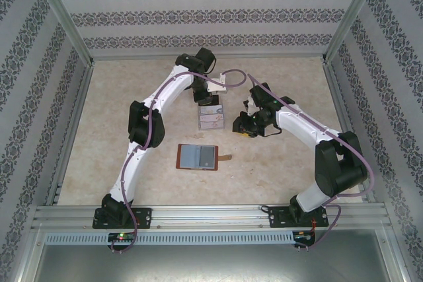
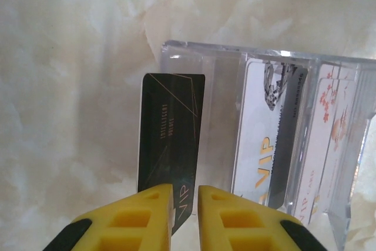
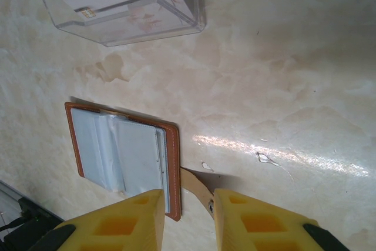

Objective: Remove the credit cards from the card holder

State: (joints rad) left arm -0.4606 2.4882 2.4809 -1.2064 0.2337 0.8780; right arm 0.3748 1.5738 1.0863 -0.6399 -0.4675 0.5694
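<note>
The card holder lies open at mid-table, brown leather with grey-blue pockets and a strap tab. A dark credit card stands on edge at the left wall of the clear plastic box. Its lower corner sits loosely between my left gripper's narrowly open jaws, with a gap on the right side. A pale grey card and a whitish-pink card stand inside the box. My right gripper hovers part open behind and to the right of the strap tab, holding nothing.
The clear box sits behind the wallet, under the left gripper; the right gripper is just right of it. Metal rails and patterned walls ring the beige tabletop.
</note>
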